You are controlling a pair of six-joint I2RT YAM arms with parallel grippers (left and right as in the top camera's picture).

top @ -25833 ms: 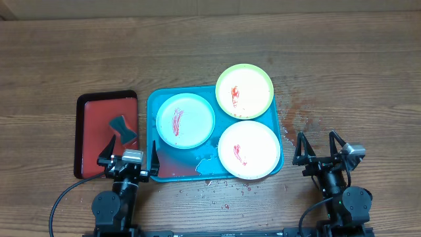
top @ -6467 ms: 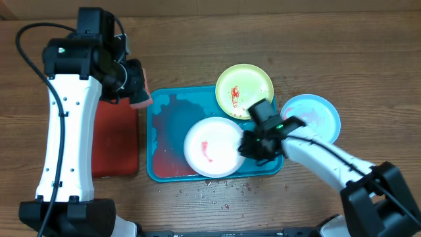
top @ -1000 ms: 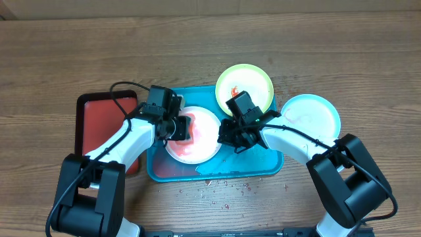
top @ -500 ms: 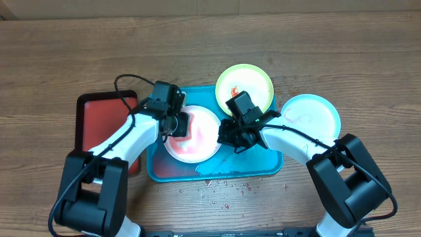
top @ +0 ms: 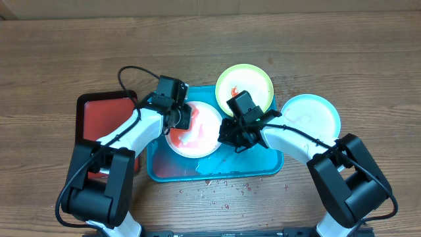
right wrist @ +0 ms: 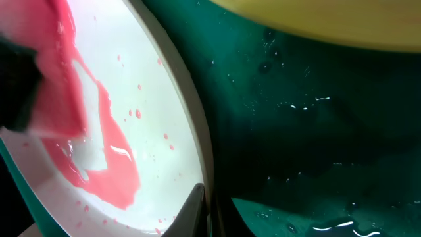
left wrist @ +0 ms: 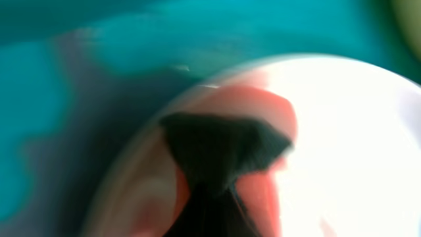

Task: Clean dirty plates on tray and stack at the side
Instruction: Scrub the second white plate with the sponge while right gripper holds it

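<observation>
On the teal tray (top: 158, 168) lies a pale-rimmed plate (top: 204, 135), its white centre washed with pink smear. My left gripper (top: 181, 118) is shut on a pink-stained sponge (top: 186, 118) pressed on the plate's far left part; the left wrist view is blurred, with the dark sponge (left wrist: 220, 148) over the plate (left wrist: 355, 145). My right gripper (top: 226, 135) is shut on the plate's right rim (right wrist: 191, 125), fingertips (right wrist: 195, 209) pinching it. The yellow-green plate (top: 245, 89) with a red smear overlaps the tray's far right corner. The light blue plate (top: 310, 117) lies on the table, right of the tray.
A dark red tray (top: 102, 125) sits left of the teal tray, partly under my left arm. Water pools on the teal tray's floor (right wrist: 316, 131). Small red specks (top: 223, 187) dot the wood in front of the tray.
My left gripper has slid the sponge toward the plate's far edge, spreading the pink smear. The right gripper has stayed on the rim.
</observation>
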